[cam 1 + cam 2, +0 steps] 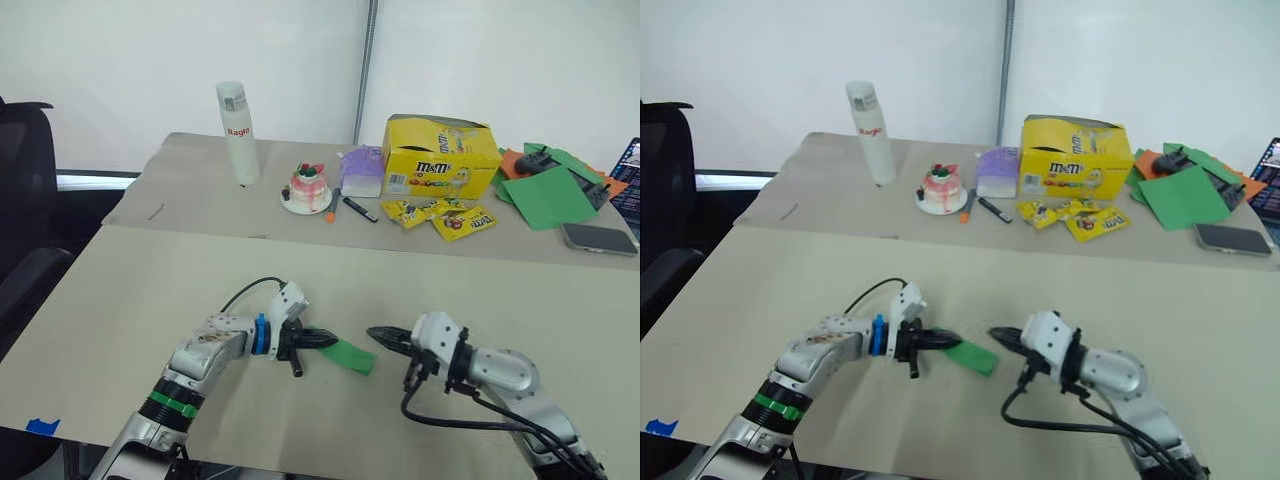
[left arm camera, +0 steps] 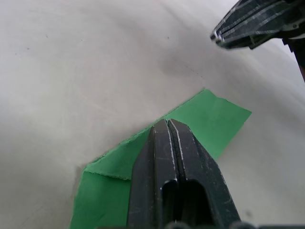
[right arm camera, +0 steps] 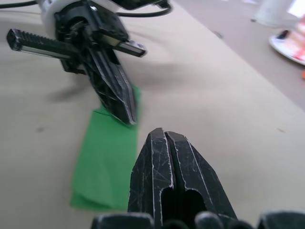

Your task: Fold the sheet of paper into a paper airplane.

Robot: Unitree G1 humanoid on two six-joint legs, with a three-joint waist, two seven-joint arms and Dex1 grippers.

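Farther back, on the second counter [image 1: 200, 200], stand a white bottle [image 1: 238, 132], a small pink cake on a plate [image 1: 308, 188], a black marker [image 1: 360, 209], a pale purple packet [image 1: 363, 170] and a yellow M&M's box [image 1: 440, 156] with loose yellow candy bags [image 1: 440, 216] in front of it. At its right end lie larger green sheets [image 1: 548, 190] over orange paper [image 1: 510, 160], with a phone [image 1: 599, 238] just beside them. A black chair [image 1: 25, 190] stands at the left. None of these lie between the two arms — the stretch of the near counter [image 1: 150, 290] around the work is bare.

The sheet of paper [image 1: 347, 354], folded into a narrow bright green strip, lies flat on the near counter between the two arms. The left claw [image 1: 322, 338] has its fingers pressed together and its tip is set down on the near end of the strip; from the left wrist view the paper spreads out on both sides beneath the closed tip, so it looks pinned rather than pinched, though a thin grip cannot be ruled out. The right claw [image 1: 379, 335] is also closed tight, holding nothing — its tip hangs just beyond the strip's far end, close to it but apart.
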